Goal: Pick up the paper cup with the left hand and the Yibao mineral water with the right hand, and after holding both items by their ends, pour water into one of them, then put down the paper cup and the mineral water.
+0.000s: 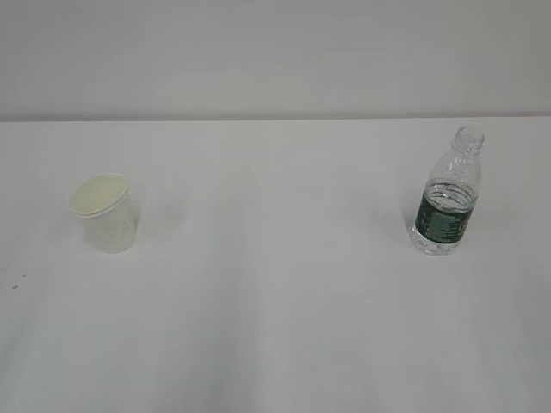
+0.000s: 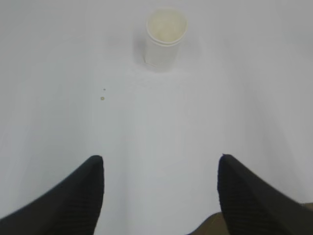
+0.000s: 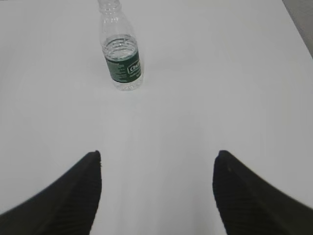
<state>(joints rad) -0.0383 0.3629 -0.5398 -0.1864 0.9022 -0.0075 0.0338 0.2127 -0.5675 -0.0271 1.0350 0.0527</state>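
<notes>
The cup (image 1: 104,213) stands upright on the white bench (image 1: 275,327), well to the left of the bottle (image 1: 446,200), which also stands upright. The cup looks light and thin-walled, so it will likely crush under a hard squeeze; a gentle hold around its lower body seems safest. The bottle is clear ribbed plastic with no cap and only a little water showing near its green label, so it is probably light, slightly springy and easy to spill if tipped early; the ribbed body just above the label should give grip. The left gripper (image 2: 160,196) and right gripper (image 3: 157,193) are both spread wide and empty, each well short of its target. Neither arm appears in the exterior view, and whether the cup holds anything cannot be made out.
</notes>
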